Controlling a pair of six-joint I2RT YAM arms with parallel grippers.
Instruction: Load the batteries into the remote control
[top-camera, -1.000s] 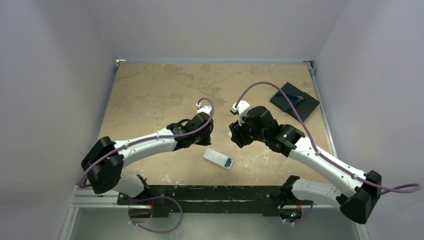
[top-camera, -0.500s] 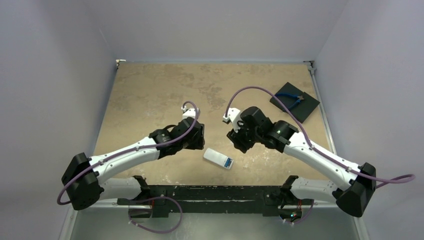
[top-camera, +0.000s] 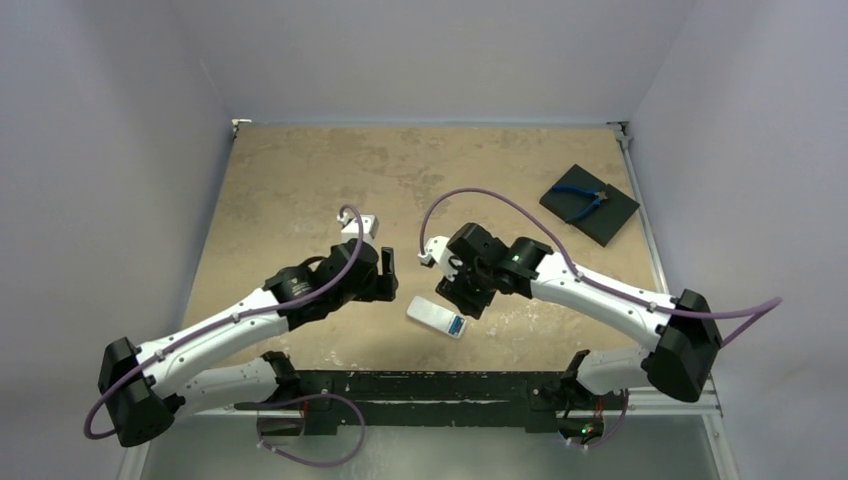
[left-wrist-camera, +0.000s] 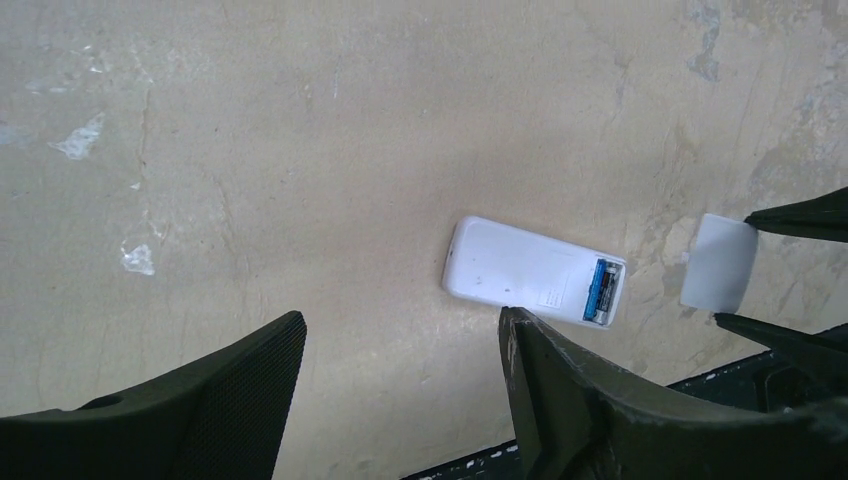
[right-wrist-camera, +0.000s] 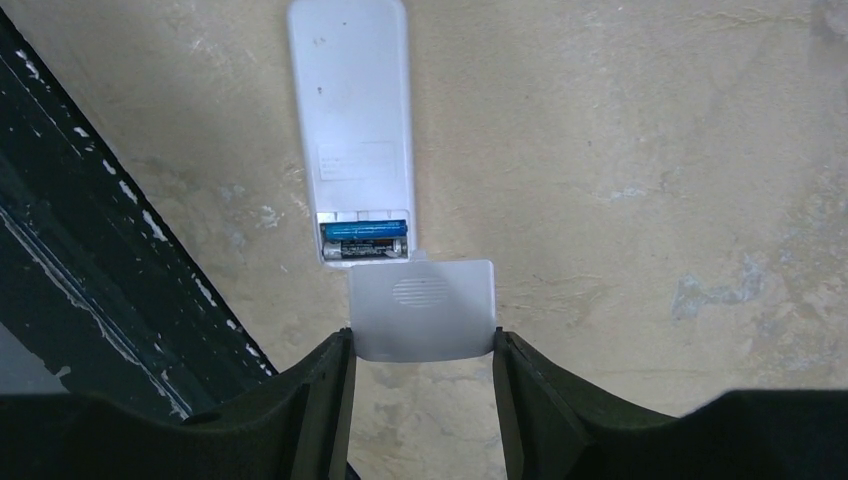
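Currently the remote control is lying back-up on the tan surface, close to its near edge and roughly midway between the two arms. Its long axis is running slantwise, with the right end pointing slightly nearer than the left. At that right end the battery bay is standing uncovered, and the batteries are sitting inside it side by side: the blue battery is lying next to the remote's plain white back, and the dark battery is lying beside it at the outer edge.

The right hand is gripping a small white battery cover by its two side edges, one finger pressing each side. It is holding the cover flat, just off the open end of the remote; whether the cover's edge is touching the remote cannot be told. The left wrist view is showing the same cover pinched between two dark fingertips at the right edge of the frame.

The left hand is hovering just left of the remote with its fingers spread wide and nothing between them.

Well apart, at the far right of the surface, blue-handled pliers are resting on a black square pad.
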